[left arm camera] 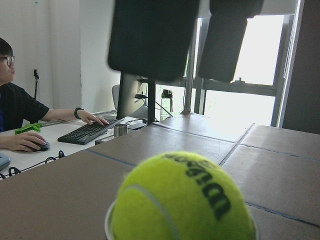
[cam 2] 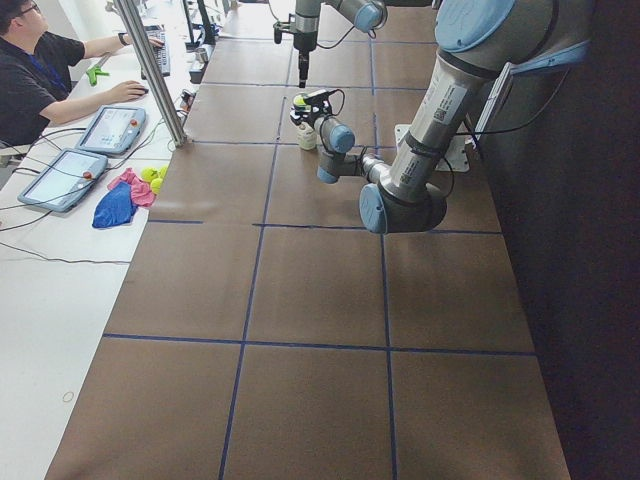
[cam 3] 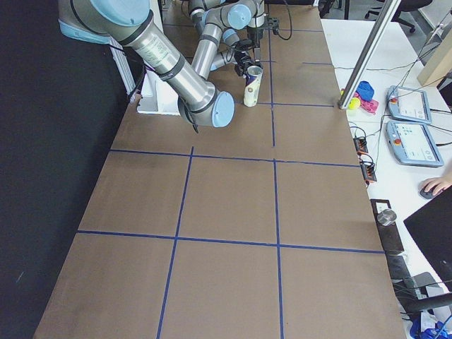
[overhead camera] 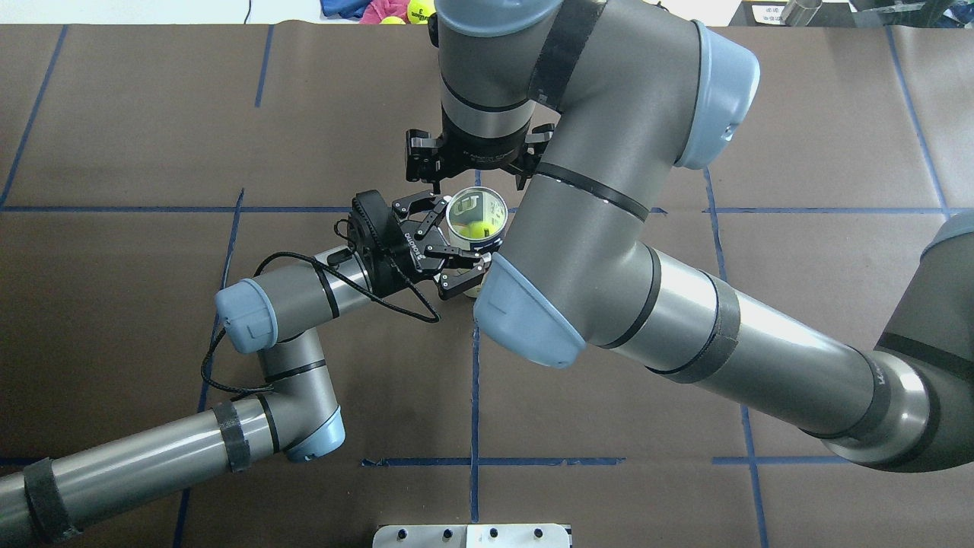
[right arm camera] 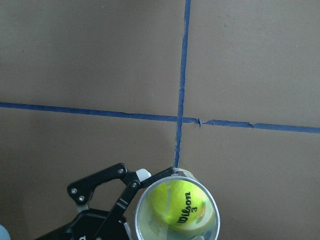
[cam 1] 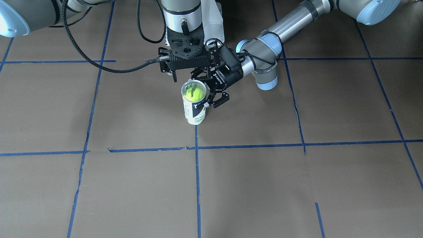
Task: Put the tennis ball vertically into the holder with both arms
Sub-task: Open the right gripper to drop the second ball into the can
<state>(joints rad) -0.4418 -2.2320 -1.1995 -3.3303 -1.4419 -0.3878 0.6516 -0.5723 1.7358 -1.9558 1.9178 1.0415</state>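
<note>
filling the bottom of the left wrist view, the ball (left arm camera: pixel 185 200) sits in the mouth of the can (cam 1: pixel 194 110), its fuzzy top bulging above the clear rim and its black print upside down. seen straight down from the right wrist view, it is ringed by the rim, with "wilson 3" readable. the can stands upright on the table (cam 1: pixel 99 185), its base touching a line of blue tape (cam 1: pixel 197 172) just off a crossing. the left gripper (overhead camera: pixel 455 247) comes in level from the side and pinches the can near its top, one finger on each side of the wall. the right gripper (cam 1: pixel 187 74) hangs straight down just above the open mouth. its fingers (left arm camera: pixel 150 45) are spread, dark and blurred over the ball, apart from it and holding nothing. in the overhead view the right arm (overhead camera: pixel 624 251) crosses the middle of the table, its blue elbow cap just beside the can. beyond the table a person (left arm camera: pixel 15 115) sits at a desk with one hand on a keyboard (left arm camera: pixel 87 132).
</note>
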